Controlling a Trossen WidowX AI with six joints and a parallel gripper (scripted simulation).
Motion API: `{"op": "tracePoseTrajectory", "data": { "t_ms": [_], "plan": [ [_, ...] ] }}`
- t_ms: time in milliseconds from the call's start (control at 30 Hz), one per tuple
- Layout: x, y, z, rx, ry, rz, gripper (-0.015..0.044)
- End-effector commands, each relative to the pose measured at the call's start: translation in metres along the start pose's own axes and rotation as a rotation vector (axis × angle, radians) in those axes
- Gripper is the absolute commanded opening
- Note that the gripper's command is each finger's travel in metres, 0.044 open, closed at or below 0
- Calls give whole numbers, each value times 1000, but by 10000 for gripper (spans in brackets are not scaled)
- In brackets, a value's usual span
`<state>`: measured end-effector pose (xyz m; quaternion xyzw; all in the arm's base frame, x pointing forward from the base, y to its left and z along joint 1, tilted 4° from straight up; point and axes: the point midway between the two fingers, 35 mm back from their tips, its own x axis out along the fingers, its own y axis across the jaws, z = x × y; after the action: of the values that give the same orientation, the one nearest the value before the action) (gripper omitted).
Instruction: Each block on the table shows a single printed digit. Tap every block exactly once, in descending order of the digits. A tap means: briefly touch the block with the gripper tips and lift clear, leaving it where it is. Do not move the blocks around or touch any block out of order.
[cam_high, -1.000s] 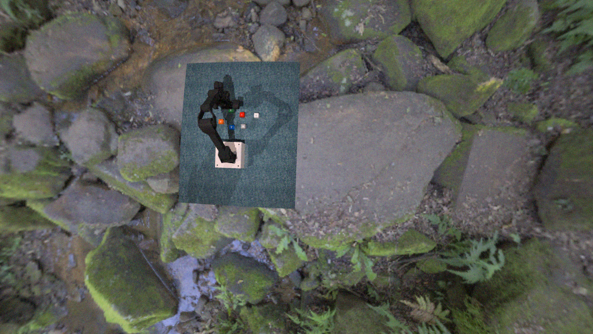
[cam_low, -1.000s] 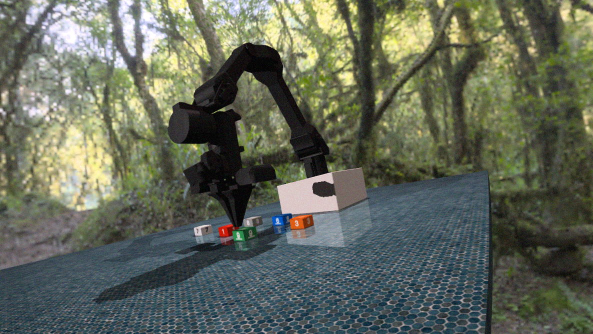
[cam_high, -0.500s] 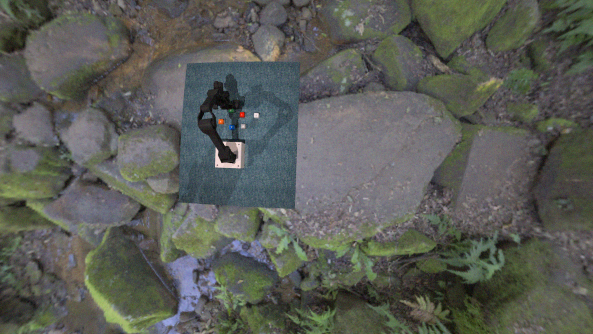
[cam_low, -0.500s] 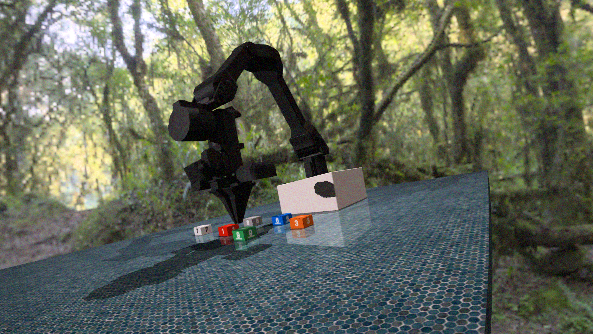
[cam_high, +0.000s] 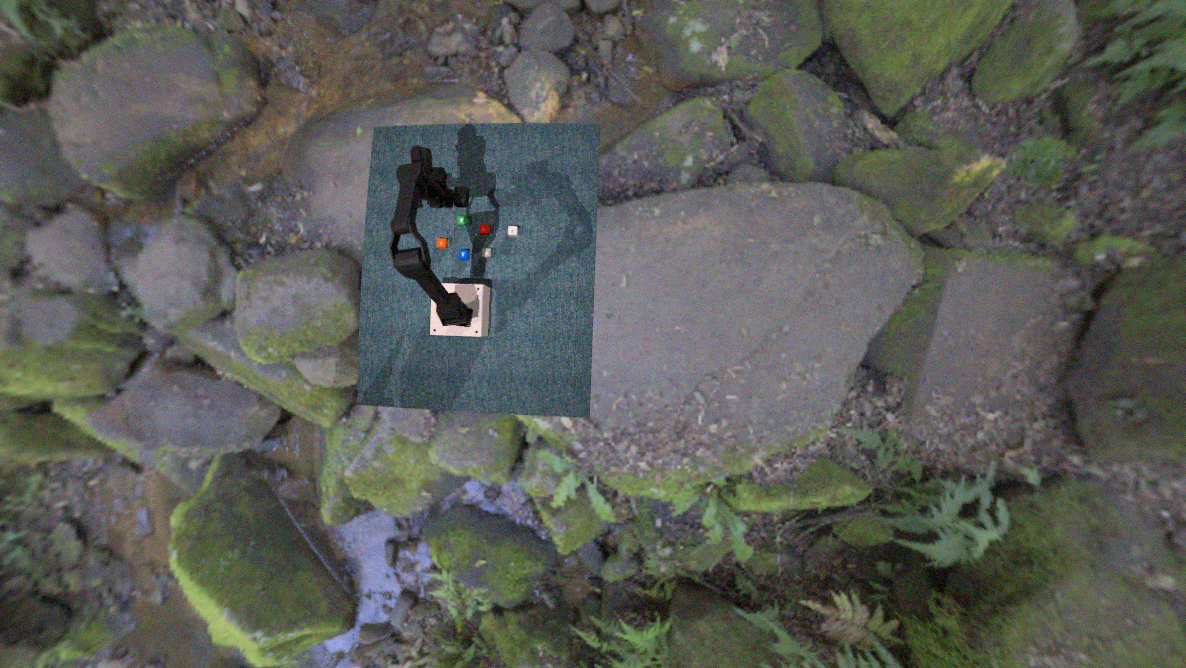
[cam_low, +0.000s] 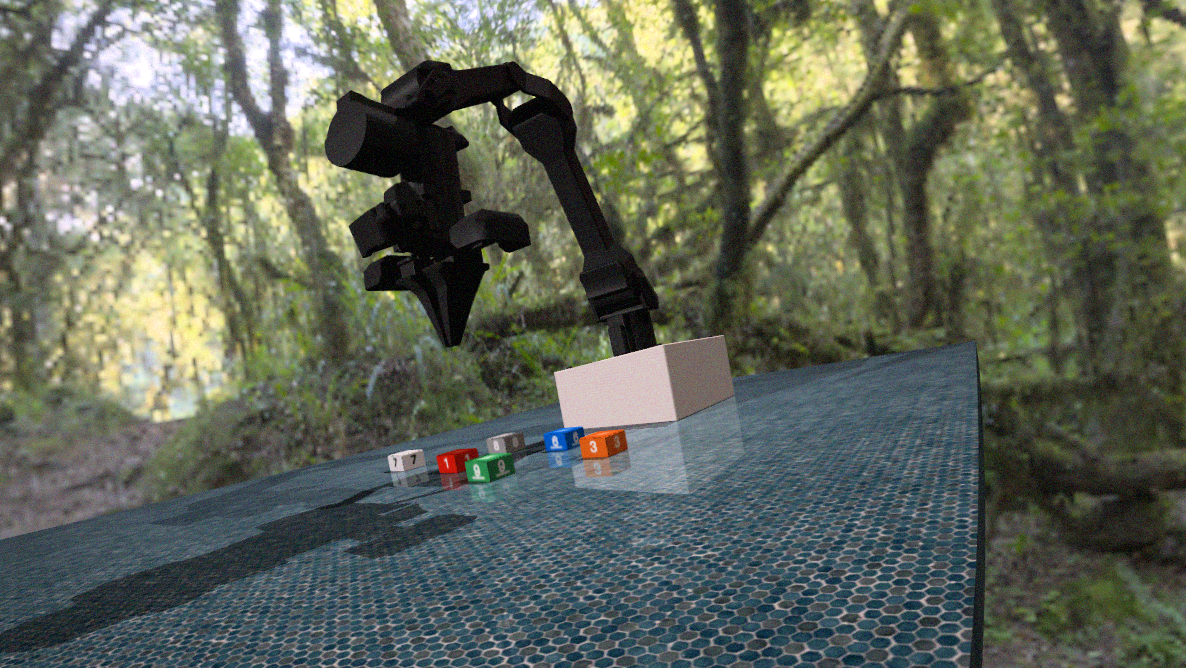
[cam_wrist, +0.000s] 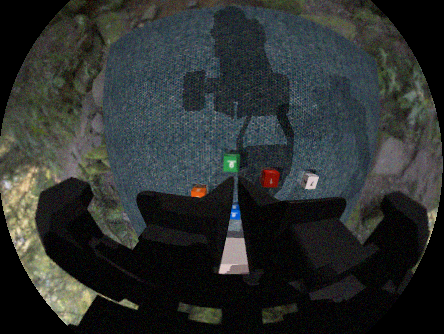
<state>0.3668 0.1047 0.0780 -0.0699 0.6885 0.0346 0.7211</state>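
Note:
My gripper (cam_low: 450, 341) (cam_wrist: 235, 180) is shut and empty, high above the blocks. The green block (cam_high: 461, 220) (cam_low: 489, 468) (cam_wrist: 231, 163) shows an underlined 9; it appears just beyond the fingertips in the wrist view. The grey block (cam_high: 488, 253) (cam_low: 505, 443) shows 8 and is hidden in the wrist view. The white block (cam_high: 512, 230) (cam_low: 405, 460) (cam_wrist: 310, 181) shows 7. The blue block (cam_high: 463, 253) (cam_low: 564, 439) (cam_wrist: 235, 215) shows an underlined 6. The orange block (cam_high: 441, 243) (cam_low: 602, 444) (cam_wrist: 199, 191) shows 3. The red block (cam_high: 484, 229) (cam_low: 457, 460) (cam_wrist: 270, 178) shows 1.
The pale base box (cam_high: 483, 330) (cam_low: 614, 399) (cam_wrist: 234, 252) stands behind the blue and grey blocks in the exterior view. The blocks stand apart on the teal patterned table (cam_high: 539, 365) (cam_low: 746, 564) (cam_wrist: 155, 125). The arm's shadow falls across the table.

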Motion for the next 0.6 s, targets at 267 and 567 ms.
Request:
{"op": "tracePoseTrajectory", "data": {
  "t_ms": [267,567],
  "plan": [
    [-8,-81,-89,4,30,-11,20],
    [-3,-102,-130,4,34,-14,20]
  ]
}}
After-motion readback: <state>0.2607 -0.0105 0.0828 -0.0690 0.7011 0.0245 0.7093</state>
